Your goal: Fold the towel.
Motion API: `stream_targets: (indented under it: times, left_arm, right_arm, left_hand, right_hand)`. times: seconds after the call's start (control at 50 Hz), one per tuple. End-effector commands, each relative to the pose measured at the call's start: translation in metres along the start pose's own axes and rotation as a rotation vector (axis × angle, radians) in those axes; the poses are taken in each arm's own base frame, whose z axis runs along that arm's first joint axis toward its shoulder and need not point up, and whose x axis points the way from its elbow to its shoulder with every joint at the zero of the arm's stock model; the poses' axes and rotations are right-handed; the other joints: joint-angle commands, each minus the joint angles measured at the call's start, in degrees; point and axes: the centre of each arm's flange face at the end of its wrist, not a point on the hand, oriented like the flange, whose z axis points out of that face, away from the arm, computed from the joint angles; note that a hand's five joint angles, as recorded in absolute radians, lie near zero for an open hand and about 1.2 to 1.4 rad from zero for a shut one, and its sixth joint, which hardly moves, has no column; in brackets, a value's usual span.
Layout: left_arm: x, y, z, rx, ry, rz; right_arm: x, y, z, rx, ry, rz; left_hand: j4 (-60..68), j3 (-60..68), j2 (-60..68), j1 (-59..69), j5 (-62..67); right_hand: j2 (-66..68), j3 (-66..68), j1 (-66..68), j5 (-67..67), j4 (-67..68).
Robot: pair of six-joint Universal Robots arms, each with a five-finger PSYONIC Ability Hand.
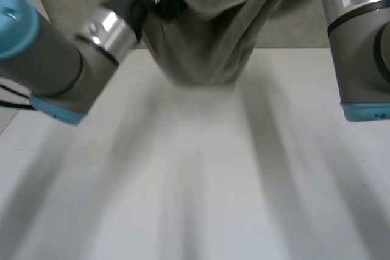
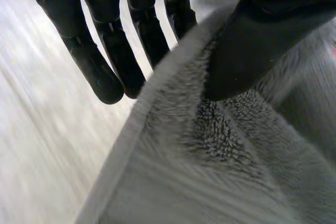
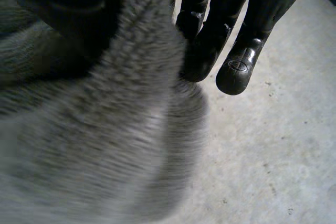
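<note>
Left hand (image 2: 100,72) and right hand (image 3: 239,66) pinch one towel (image 1: 201,53) above table (image 1: 195,181).

The left arm (image 1: 42,59) and right arm (image 1: 359,47) are grey with light-blue caps. The left hand (image 2: 100,61) and right hand (image 3: 247,40) are black with glossy tips.
</note>
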Motion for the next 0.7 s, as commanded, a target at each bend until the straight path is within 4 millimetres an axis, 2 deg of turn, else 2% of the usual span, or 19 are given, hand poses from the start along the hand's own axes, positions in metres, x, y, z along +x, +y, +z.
stream_targets:
  times: [0.02, 0.04, 0.08, 0.1, 0.12, 0.16, 0.18, 0.2, 0.22, 0.28, 0.32, 0.34, 0.38, 0.4, 0.48, 0.54, 0.58, 0.62, 0.7]
  left_arm:
    - [-0.031, -0.035, 0.004, 0.147, -0.121, -0.009]
    - [-0.036, -0.026, -0.001, 0.117, -0.14, -0.005]
    - [-0.039, -0.016, -0.008, 0.082, -0.149, 0.002]
    - [-0.039, -0.002, -0.017, 0.03, -0.155, 0.003]
    - [-0.039, -0.002, -0.017, 0.029, -0.155, 0.003]
    - [-0.03, 0.03, -0.042, -0.094, -0.15, -0.001]
    - [-0.03, 0.03, -0.042, -0.095, -0.15, -0.001]
    - [-0.022, 0.045, -0.056, -0.155, -0.134, -0.001]
    - [-0.014, 0.058, -0.069, -0.21, -0.109, 0.004]
    - [-0.005, 0.072, -0.084, -0.268, -0.077, 0.007]
    - [0.013, 0.095, -0.112, -0.371, -0.012, 0.014]
    - [0.013, 0.095, -0.112, -0.372, -0.012, 0.014]
    - [0.027, 0.121, -0.141, -0.482, 0.036, 0.018]
    - [0.027, 0.121, -0.141, -0.482, 0.037, 0.018]
    - [0.029, 0.139, -0.166, -0.586, 0.052, 0.054]
    - [0.023, 0.141, -0.173, -0.619, 0.039, 0.064]
    - [0.019, 0.142, -0.173, -0.627, 0.026, 0.058]
    - [0.016, 0.142, -0.174, -0.632, 0.017, 0.056]
    - [0.005, 0.139, -0.173, -0.63, -0.016, 0.058]
  right_arm:
    - [-0.035, 0.037, -0.02, -0.317, -0.293, -0.009]
    - [-0.035, 0.037, -0.02, -0.317, -0.293, -0.009]
    - [-0.056, 0.066, -0.034, -0.42, -0.399, -0.013]
    - [-0.056, 0.066, -0.034, -0.42, -0.399, -0.013]
    - [-0.065, 0.075, -0.039, -0.446, -0.44, -0.016]
    - [-0.073, 0.084, -0.046, -0.471, -0.471, -0.024]
    - [-0.08, 0.091, -0.052, -0.49, -0.495, -0.021]
    - [-0.08, 0.091, -0.052, -0.49, -0.496, -0.021]
    - [-0.089, 0.103, -0.061, -0.526, -0.528, -0.017]
    - [-0.109, 0.128, -0.085, -0.61, -0.601, -0.019]
    - [-0.118, 0.138, -0.096, -0.649, -0.633, -0.014]
    - [-0.128, 0.148, -0.108, -0.687, -0.668, -0.014]
    - [-0.135, 0.157, -0.119, -0.723, -0.697, -0.015]
    - [-0.14, 0.162, -0.128, -0.748, -0.717, -0.018]
    - [-0.142, 0.166, -0.14, -0.786, -0.749, -0.012]
    - [-0.135, 0.164, -0.14, -0.799, -0.734, -0.004]
    - [-0.129, 0.157, -0.138, -0.791, -0.722, -0.001]
    - [-0.116, 0.142, -0.137, -0.779, -0.705, 0.002]
    - [-0.107, 0.132, -0.138, -0.781, -0.683, 0.01]
  left_hand:
    - [2.3, 1.0, 2.3, 2.6, 1.8]
    - [2.3, 1.0, 2.3, 2.6, 1.8]
    - [2.3, 1.0, 2.3, 2.6, 1.8]
    - [2.3, 1.0, 2.3, 2.6, 1.8]
    - [2.3, 1.0, 2.3, 2.6, 1.8]
    - [2.3, 1.0, 2.3, 2.6, 1.8]
    - [2.3, 1.0, 2.3, 2.6, 1.8]
    - [2.3, 1.0, 2.3, 2.6, 1.8]
    - [2.3, 1.0, 2.3, 2.6, 1.8]
    - [2.3, 1.0, 2.3, 2.6, 1.8]
    - [2.3, 1.0, 2.3, 2.6, 1.8]
    - [2.3, 1.0, 2.3, 2.6, 1.8]
    - [2.3, 1.0, 2.3, 2.6, 1.8]
    - [2.3, 1.0, 2.3, 2.6, 1.8]
    - [2.3, 1.0, 2.3, 2.6, 1.8]
    - [2.3, 1.0, 2.3, 2.6, 1.8]
    - [2.3, 1.0, 2.3, 2.6, 1.8]
    - [2.3, 1.0, 2.3, 2.6, 1.8]
    - [2.3, 1.0, 2.3, 2.6, 1.8]
  right_hand:
    - [4.4, 2.9, 4.4, 4.2, 2.9]
    - [4.4, 2.9, 4.4, 4.2, 2.9]
    - [4.4, 2.9, 4.4, 4.2, 2.9]
    - [4.4, 2.9, 4.4, 4.2, 2.9]
    - [4.4, 2.9, 4.4, 4.2, 2.9]
    - [4.4, 2.9, 4.4, 4.2, 2.9]
    - [4.4, 2.9, 4.4, 4.2, 2.9]
    - [4.4, 2.9, 4.4, 4.2, 2.9]
    - [4.4, 2.9, 4.4, 4.2, 2.9]
    - [4.4, 2.9, 4.4, 4.2, 2.9]
    - [4.4, 2.9, 4.4, 4.2, 2.9]
    - [4.4, 2.9, 4.4, 4.2, 2.9]
    - [4.4, 2.9, 4.4, 4.2, 2.9]
    - [4.4, 2.9, 4.4, 4.2, 2.9]
    - [4.4, 2.9, 4.4, 4.2, 2.9]
    - [4.4, 2.9, 4.4, 4.2, 2.9]
    - [-3.1, -4.6, -3.1, -3.4, -4.6]
    - [-35.6, -37.1, -35.6, -35.8, -37.1]
    - [-44.8, -46.3, -44.8, -45.1, -46.3]
